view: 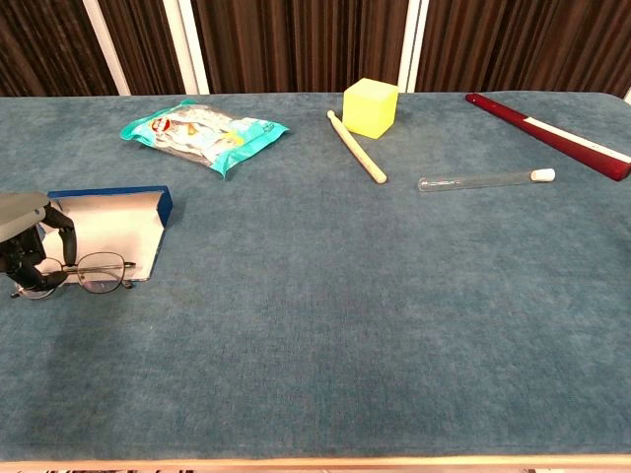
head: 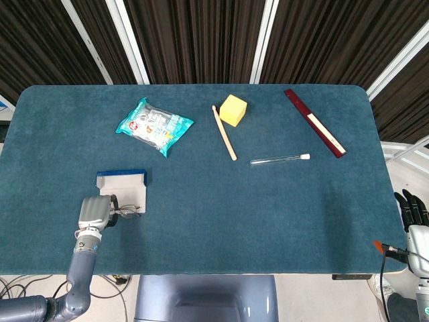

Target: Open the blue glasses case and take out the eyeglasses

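The left hand (head: 94,213) has a pale grey, boxy back and black fingers (view: 65,233). Behind it comes a wrist ringed with a thin orange and white band, then a round blue-grey forearm (head: 78,285). The right hand (head: 415,225) has black fingers on a light grey body. A black cable with an orange tip (head: 379,247) runs beside it.

table (view: 394,325): matt teal cloth, felt-like nap
glasses case (view: 108,229): blue shell, pale matt lining
eyeglasses (view: 94,273): thin dark wire frame, clear lenses
snack bag (view: 202,131): glossy crinkled plastic
stick (view: 356,146): pale smooth wood
tube (view: 483,180): clear, glassy
left hand (view: 25,246): grey shell, black fingers
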Tool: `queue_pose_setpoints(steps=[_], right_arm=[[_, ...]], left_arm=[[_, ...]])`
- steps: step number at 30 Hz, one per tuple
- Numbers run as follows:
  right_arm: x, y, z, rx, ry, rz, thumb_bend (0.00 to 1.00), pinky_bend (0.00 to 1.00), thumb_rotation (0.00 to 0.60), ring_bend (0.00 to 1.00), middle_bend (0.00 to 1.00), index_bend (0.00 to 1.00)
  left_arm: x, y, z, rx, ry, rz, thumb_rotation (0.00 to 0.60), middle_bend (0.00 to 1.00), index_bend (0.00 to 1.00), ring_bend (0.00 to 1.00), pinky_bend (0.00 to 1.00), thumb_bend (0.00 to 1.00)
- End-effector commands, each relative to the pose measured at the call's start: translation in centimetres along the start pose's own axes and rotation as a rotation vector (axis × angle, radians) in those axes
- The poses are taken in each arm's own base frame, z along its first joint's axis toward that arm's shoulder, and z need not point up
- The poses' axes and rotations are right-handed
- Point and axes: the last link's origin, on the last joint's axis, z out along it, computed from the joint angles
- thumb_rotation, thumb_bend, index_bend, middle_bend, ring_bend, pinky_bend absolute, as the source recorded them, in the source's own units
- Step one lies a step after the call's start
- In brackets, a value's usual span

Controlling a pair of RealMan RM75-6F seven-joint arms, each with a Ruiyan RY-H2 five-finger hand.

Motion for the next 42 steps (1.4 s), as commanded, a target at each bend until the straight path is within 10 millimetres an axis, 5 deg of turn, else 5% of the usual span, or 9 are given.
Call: queue_pose_setpoints(steps=[1, 10, 20, 28, 37, 42], right_arm=[[0.0, 0.0, 0.0, 0.001, -0.001, 0.0, 0.19, 0.19, 0.6, 0.0, 0.0, 0.0], [0.0, -0.1, 0.0, 0.001, 0.0, 0.001, 0.2, 0.19, 0.6, 0.0, 0.0, 0.0], [-0.1, -0.1, 0.0, 0.002, -0.002, 0.0, 0.2, 0.19, 0.6, 0.0, 0.0, 0.0], [0.0, 0.0, 0.0, -0.001, -0.003, 0.001, 0.2, 0.19, 0.6, 0.0, 0.0, 0.0], [0.0, 0.0, 0.1, -0.003, -0.005, 0.007, 0.2, 0.19, 0.6, 0.0, 0.0, 0.0], [0.0, 0.0, 0.1, -0.003, -0.007, 0.01, 0.2, 0.19, 0.6, 0.0, 0.0, 0.0]], left_arm=[[-0.1, 0.0, 0.1, 0.002, -0.002, 0.002, 0.6, 1.0, 0.52, 1.0, 1.0, 0.38], [-0.3, 0.2, 0.2, 0.003, -0.006, -0.001, 0.6, 1.0, 0.59, 1.0, 1.0, 0.52], [1.2, 1.7, -0.2, -0.046, 0.02, -0.038, 0.6, 1.0, 0.6, 1.0, 1.0, 0.53], [3.0, 7.0, -0.3, -0.155, 0.037, -0.07, 0.6, 1.0, 0.6, 1.0, 1.0, 0.53], [2.0, 13.9, -0.6, -0.253, 0.02, -0.024, 0.6, 1.0, 0.58, 1.0, 1.0, 0.53], [1.2, 16.5, -0.6, -0.266, 0.021, -0.029, 0.6, 1.0, 0.47, 1.0, 1.0, 0.41]])
